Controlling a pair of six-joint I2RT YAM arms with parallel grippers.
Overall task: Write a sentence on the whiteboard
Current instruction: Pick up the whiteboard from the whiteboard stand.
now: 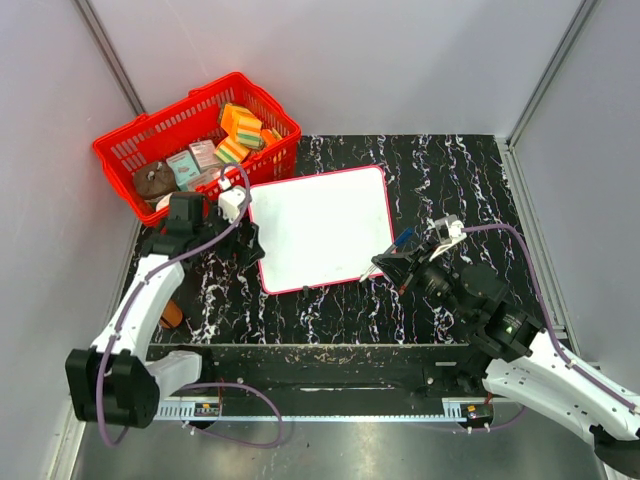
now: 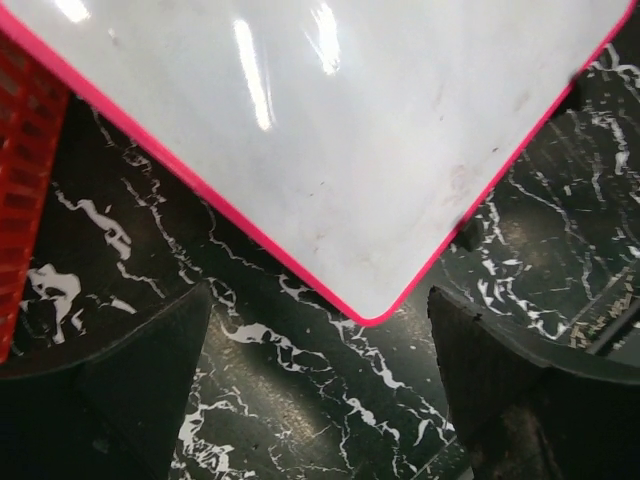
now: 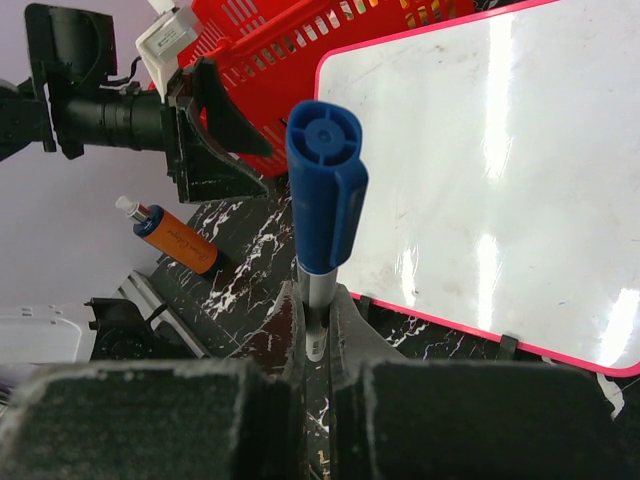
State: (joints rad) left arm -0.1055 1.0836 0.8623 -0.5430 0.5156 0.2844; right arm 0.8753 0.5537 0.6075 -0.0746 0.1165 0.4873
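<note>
From above, the left gripper (image 1: 252, 243) stands wide open at the whiteboard's (image 1: 320, 228) left edge, probably to steady it. The right gripper (image 1: 395, 262), just off its right edge, clamps a blue marker (image 1: 402, 240). The glossy, red-framed board lies flat and bears no writing.

In the left wrist view, a rounded corner sits just ahead of the matte black fingers (image 2: 140, 380), untouched.

In the right wrist view, rough pads (image 3: 130, 420) pinch the marker's grey barrel, with its blue cap (image 3: 325, 180) apparently on. The board lies ahead and to the right.
</note>
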